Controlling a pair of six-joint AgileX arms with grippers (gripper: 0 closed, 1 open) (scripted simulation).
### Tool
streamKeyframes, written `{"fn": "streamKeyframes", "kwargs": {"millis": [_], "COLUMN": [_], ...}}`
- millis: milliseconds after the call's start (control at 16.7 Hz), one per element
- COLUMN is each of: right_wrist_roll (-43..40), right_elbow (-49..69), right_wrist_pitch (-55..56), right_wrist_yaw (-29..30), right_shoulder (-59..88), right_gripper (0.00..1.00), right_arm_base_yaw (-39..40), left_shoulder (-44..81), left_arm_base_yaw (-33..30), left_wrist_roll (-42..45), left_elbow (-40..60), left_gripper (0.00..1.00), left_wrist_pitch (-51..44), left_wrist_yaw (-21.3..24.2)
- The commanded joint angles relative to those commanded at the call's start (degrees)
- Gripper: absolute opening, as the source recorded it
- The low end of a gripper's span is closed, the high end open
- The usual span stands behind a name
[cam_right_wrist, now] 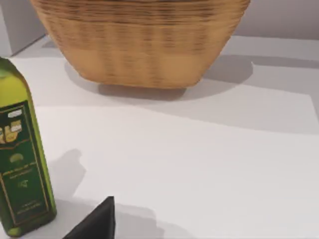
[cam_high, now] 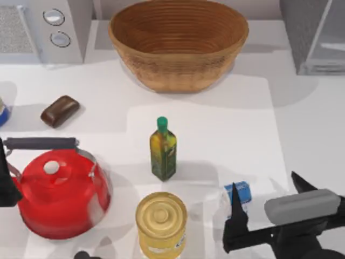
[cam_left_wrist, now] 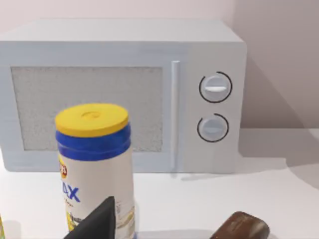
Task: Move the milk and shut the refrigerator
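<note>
Left arm: parked at the left edge of the tabletop (cam_high: pixel 226 124); I see only a dark piece of it beside the kettle, and I cannot tell how its pincer stands.
Kettle: the red kettle (cam_high: pixel 59 197) sits at front left, handle up, well away from the work, so I leave it alone.
Brown block: a small brown block (cam_high: pixel 59 110) lies behind the kettle, near the light grey microwave (cam_high: pixel 43 29) in the back left corner.
Basket: the wicker basket (cam_high: pixel 178 40) stands at back centre, mouth up.
Oil bottle: the green-capped oil bottle (cam_high: pixel 163 148) stands upright in the middle, just left of my approach line, so I judge it the thing most likely to get knocked.
Yellow can: the yellow can (cam_high: pixel 160 224) stands in front of the bottle, near the milk's left side.
Milk: the milk (cam_high: pixel 239 195) stands on the tabletop at front right, blue top up, not yet lifted.
Right pincer: my right pincer (cam_high: pixel 267 205) hangs low at front right with its fingers spread and released, one dark finger (cam_high: pixel 235 213) just beside the carton, not yet placed so it can close around it.
Refrigerator: the refrigerator (cam_high: pixel 315 35) sits in the back right corner; its pale door panel looks swung out, so I judge the shutting is yet to do.
</note>
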Motion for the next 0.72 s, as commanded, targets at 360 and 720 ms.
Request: {"fn": "streamKeyframes", "kwargs": {"millis": [360, 720], "right_wrist_roll": [3.11, 3.34], "right_elbow": [1.31, 1.17], "right_wrist_pitch": [8.57, 9.20], "right_wrist_yaw": [-0.56, -0.62], "right_shoulder": [14.94, 16.15], "right_gripper": [1.00, 1.00], "right_arm_base_yaw": [3.07, 3.01], "left_shoulder": [0.00, 0.00], "left_arm_base_yaw": [0.00, 0.00], "left_wrist_roll": [0.00, 0.00], "left_elbow": [0.00, 0.00], "left_gripper": [1.00, 1.00], "left_wrist_pitch": [0.00, 0.00], "left_wrist_yaw": [0.00, 0.00]}}
